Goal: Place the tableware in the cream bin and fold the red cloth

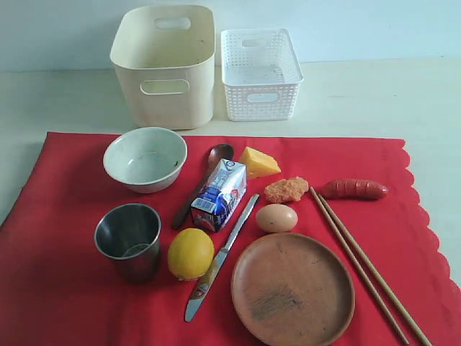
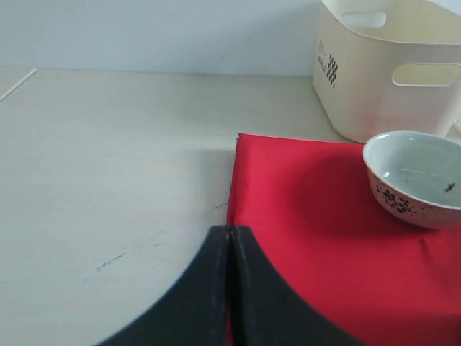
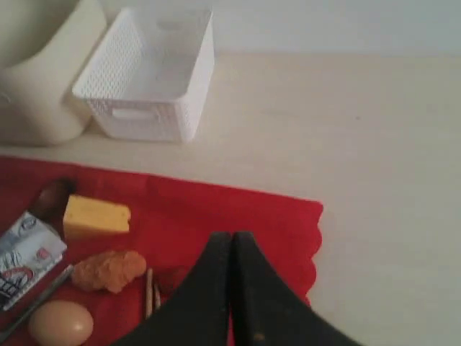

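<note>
Plate (image 1: pixel 292 288) and bowl (image 1: pixel 145 158) at ten o'clock sit unbinned on the cloth (image 1: pixel 57 288); left gripper (image 2: pixel 229 234) and right gripper (image 3: pixel 232 236), closed and empty, likely must open first.

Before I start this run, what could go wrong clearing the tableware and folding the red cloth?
The metal table knife lies right beside the round yellow lemon; grabbing it may send the lemon rolling. The thin wooden chopsticks lie flat on the red scalloped cloth, so a closing grip might pinch fabric too.
</note>
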Motion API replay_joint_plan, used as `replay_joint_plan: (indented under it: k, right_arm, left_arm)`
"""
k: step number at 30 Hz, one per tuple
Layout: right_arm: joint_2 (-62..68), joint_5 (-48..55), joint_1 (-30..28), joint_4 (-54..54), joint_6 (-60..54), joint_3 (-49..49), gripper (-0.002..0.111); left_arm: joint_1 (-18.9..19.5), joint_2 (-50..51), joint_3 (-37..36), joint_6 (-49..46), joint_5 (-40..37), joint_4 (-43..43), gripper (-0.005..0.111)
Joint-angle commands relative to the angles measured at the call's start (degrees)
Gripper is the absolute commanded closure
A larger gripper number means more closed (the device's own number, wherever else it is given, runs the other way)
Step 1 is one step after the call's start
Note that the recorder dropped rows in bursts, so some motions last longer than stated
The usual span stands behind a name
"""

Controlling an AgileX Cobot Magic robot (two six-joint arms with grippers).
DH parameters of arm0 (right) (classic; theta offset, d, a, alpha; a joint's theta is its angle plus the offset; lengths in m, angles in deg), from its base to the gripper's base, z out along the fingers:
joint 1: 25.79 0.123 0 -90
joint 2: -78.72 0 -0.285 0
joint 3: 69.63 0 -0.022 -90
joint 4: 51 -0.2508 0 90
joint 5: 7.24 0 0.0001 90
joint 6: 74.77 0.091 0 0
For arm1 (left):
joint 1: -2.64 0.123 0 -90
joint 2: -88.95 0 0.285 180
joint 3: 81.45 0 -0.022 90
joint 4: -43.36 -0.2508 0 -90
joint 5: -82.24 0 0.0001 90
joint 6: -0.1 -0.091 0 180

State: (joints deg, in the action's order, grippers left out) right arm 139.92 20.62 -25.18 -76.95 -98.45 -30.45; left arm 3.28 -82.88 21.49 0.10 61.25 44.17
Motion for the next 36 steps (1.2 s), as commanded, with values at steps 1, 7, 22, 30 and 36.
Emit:
replay_joint_plan:
  k: [1,7,22,30,36]
  right_arm:
    - [8.9,-0.5,2.2,-12.1,-15.8,-0.9,0.108]
    - [21.4,-4.0,11.2,-13.9,-26.9,-0.9,0.108]
    - [42.1,-10.7,12.2,-5.9,-28.8,-5.8,0.043]
    - [49.9,-7.2,12.2,4.3,-27.2,-10.9,0.039]
    - [53.3,-6.9,12.2,9.5,-27.2,-10.9,0.041]
  left_arm:
    - [0.1,-0.4,-0.2,-0.4,0.8,-0.2,0.107]
    - [0.1,-0.4,-0.2,-0.4,0.8,-0.2,0.107]
    - [0.1,-0.4,-0.2,-0.4,0.8,-0.2,0.107]
    - [0.1,-0.4,-0.2,-0.4,0.8,-0.2,0.107]
    - [0.1,-0.4,-0.2,-0.4,0.8,-0.2,0.107]
